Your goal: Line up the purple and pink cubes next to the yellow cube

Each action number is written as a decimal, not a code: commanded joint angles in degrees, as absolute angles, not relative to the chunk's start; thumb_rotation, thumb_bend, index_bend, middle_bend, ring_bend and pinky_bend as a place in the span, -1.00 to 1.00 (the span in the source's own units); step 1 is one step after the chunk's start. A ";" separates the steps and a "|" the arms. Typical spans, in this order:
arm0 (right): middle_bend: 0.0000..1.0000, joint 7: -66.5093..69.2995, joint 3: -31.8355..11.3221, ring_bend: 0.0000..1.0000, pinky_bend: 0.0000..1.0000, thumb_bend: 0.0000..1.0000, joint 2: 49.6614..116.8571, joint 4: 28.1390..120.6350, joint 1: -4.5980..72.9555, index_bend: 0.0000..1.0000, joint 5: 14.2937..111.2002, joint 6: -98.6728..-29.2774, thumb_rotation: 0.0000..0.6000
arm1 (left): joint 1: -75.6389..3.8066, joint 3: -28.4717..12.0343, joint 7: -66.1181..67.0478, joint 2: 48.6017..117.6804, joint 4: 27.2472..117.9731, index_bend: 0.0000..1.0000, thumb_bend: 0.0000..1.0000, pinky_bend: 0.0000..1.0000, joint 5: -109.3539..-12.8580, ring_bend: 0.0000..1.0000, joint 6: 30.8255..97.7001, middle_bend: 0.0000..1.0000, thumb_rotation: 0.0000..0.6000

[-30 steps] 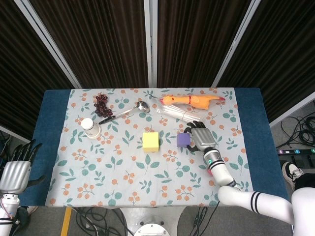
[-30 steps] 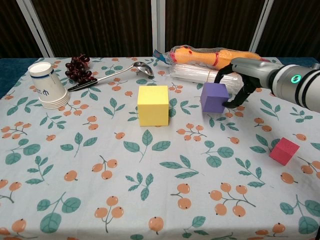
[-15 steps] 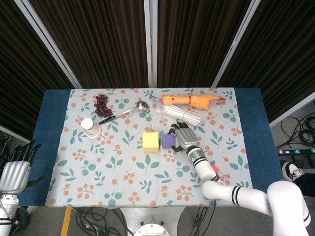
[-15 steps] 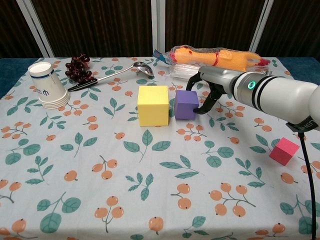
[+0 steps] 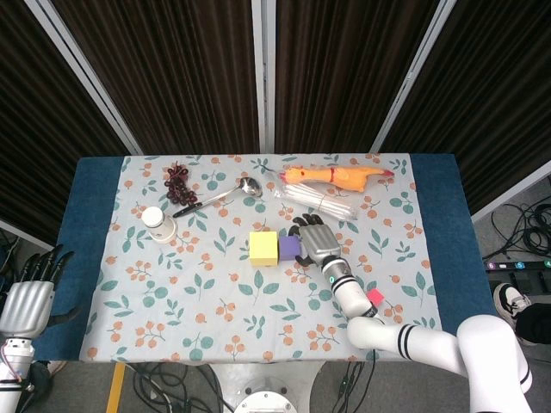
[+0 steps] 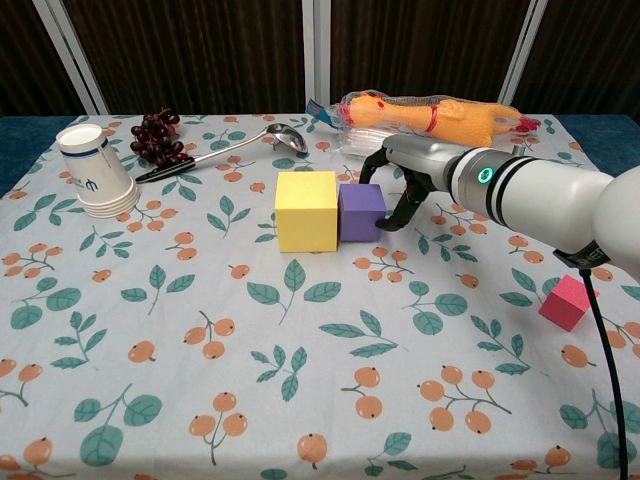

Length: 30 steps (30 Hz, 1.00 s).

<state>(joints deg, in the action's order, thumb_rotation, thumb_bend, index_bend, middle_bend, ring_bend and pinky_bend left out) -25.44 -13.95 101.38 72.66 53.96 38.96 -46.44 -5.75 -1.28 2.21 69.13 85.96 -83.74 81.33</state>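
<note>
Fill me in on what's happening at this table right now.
The right hand is curled around the purple cube and holds it against the right side of the yellow cube, so that step looks nearly done. The pink cube lies untouched near the table's right edge. The left hand hangs idle off the table's left side, holding nothing.

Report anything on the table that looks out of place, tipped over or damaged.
Nothing stands out: the stack of paper cups is upright near the table's left edge, by the grapes. Nothing looks spilled or damaged. The pink cube sits alone at the right, far from the yellow cube and purple cube.
</note>
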 commanded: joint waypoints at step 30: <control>-0.80 -26.92 -13.56 -1.00 -1.00 -0.45 103.11 71.58 55.47 -0.55 37.48 -46.55 1.00 | -5.66 -1.10 1.19 69.67 84.86 -0.71 -1.00 -0.83 -83.74 -0.80 81.19 -0.75 1.00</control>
